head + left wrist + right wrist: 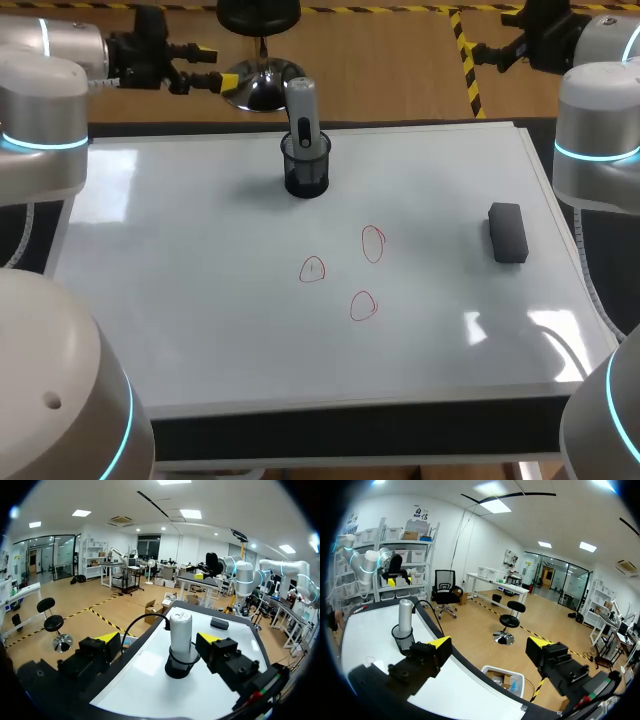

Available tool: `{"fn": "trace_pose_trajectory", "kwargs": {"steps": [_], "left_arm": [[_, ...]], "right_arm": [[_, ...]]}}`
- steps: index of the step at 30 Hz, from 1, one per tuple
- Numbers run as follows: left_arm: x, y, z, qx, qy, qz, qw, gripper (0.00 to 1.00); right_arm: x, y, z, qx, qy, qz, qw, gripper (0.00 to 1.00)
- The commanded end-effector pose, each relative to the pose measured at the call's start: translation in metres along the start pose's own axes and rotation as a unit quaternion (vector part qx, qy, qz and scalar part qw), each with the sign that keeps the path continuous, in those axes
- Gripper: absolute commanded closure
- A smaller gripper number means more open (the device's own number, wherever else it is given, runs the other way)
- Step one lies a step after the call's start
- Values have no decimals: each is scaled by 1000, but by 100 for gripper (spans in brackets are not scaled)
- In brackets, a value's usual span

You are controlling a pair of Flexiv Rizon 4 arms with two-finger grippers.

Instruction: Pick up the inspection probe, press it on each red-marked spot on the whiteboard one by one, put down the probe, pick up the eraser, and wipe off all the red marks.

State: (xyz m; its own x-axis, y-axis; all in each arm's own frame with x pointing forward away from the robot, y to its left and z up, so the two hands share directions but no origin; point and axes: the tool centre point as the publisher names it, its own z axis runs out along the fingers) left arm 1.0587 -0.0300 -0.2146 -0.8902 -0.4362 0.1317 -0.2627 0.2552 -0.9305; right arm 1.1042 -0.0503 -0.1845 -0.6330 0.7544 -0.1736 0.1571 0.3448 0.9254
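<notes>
Standing upright in its holder [306, 172], the inspection probe [180, 630] is found dead ahead of the spread left gripper [159, 640]. The right gripper [490, 642], likewise spread, lies farther off.

The left arm [40, 110] stands at the worktop's [180, 340] left edge, and its wrist is held off the surface, beyond the far-left corner. The left hand [159, 639] lies roughly level and points along the far edge toward the middle, with its two yellow-tipped fingers spread wide apart. The right arm [600, 120] mirrors it at the right edge. The right hand [490, 645] sits beyond the far-right corner and faces inward, with its fingers equally wide apart.
</notes>
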Motion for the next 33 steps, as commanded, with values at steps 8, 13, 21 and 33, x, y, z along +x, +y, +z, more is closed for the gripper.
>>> {"fn": "trace_pose_trajectory", "kwargs": {"steps": [8, 13, 21, 33], "left_arm": [[2, 7, 13, 10, 83, 15, 996, 0], [3, 11, 15, 15, 107, 23, 994, 0], [2, 21, 24, 15, 139, 18, 990, 0], [5, 35, 38, 30, 172, 18, 984, 0]], "right_arm": [[0, 0, 0, 0, 0, 0, 1000, 0], [0, 0, 0, 0, 0, 0, 1000, 0], [0, 0, 0, 0, 0, 0, 1000, 0], [0, 0, 0, 0, 0, 0, 1000, 0]]}}
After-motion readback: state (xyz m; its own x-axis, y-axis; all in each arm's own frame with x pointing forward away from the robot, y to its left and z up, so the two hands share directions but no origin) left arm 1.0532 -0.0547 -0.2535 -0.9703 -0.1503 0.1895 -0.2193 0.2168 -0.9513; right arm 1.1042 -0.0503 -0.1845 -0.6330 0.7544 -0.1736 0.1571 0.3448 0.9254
